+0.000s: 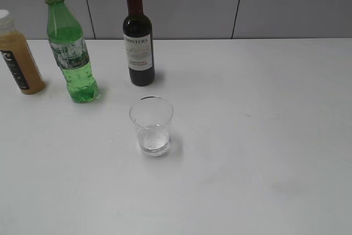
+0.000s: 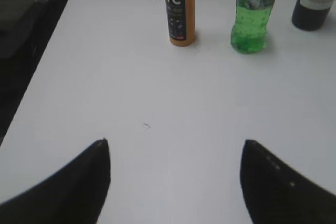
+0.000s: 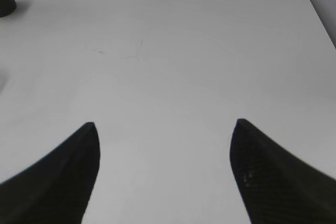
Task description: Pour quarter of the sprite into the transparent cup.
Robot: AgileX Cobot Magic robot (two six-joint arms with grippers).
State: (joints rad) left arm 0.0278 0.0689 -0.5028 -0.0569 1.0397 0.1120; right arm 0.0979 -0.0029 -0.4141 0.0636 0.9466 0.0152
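Note:
The sprite (image 1: pixel 70 53), a tall green plastic bottle with a label band and no cap, stands upright at the back left of the white table; its lower half also shows in the left wrist view (image 2: pixel 253 19). The transparent cup (image 1: pixel 152 125) stands upright near the table's middle, in front of the bottles. My left gripper (image 2: pixel 176 148) is open and empty over bare table, well short of the sprite. My right gripper (image 3: pixel 164 129) is open and empty over bare table. Neither gripper shows in the exterior view.
An orange juice bottle (image 1: pixel 17 56) with a white cap stands left of the sprite, also in the left wrist view (image 2: pixel 179 9). A dark wine bottle (image 1: pixel 138 39) with a red cap stands right of it. The table's left edge (image 2: pixel 39 77) shows in the left wrist view.

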